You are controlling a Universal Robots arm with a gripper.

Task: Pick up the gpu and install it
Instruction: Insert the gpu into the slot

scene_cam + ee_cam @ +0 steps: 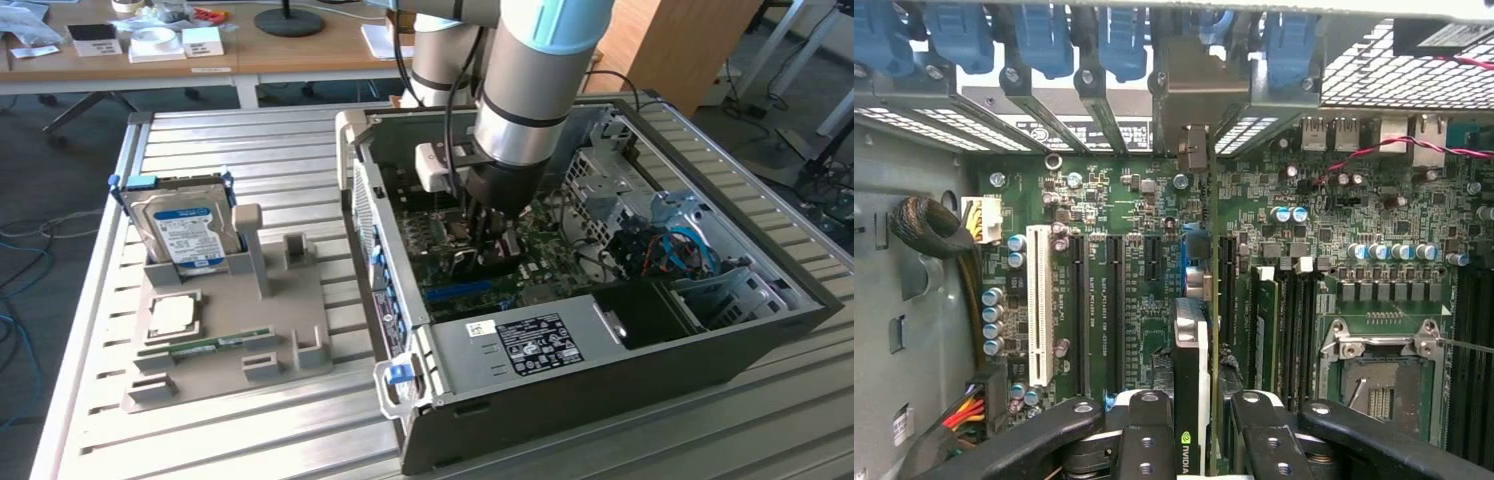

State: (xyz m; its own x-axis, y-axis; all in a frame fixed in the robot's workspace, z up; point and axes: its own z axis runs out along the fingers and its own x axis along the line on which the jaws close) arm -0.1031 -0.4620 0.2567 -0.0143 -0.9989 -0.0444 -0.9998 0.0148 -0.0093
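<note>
My gripper (1192,425) is down inside the open computer case (747,330), low over the green motherboard (1114,200). Its two black fingers (1144,430) are closed part-way on the gpu (1192,350), pinching the thin card edge-on between them. The card stands upright, its long edge running along the row of black expansion slots (1112,300), and its metal end bracket (1194,130) reaches up to the rear slot openings beneath the blue clips (1124,40). I cannot tell whether its lower edge is touching the slot.

In the exterior view my arm (534,90) comes straight down into the middle of the case, with the gripper (483,235) just above the board.

Towards the exterior view's left, well apart from the case, a grey parts tray (287,330) sits on the slatted table (240,150). A hard drive (184,235) with a blue label stands upright in it, a square chip (174,315) lies flat, and a narrow memory stick (207,345) lies just beside that.
</note>
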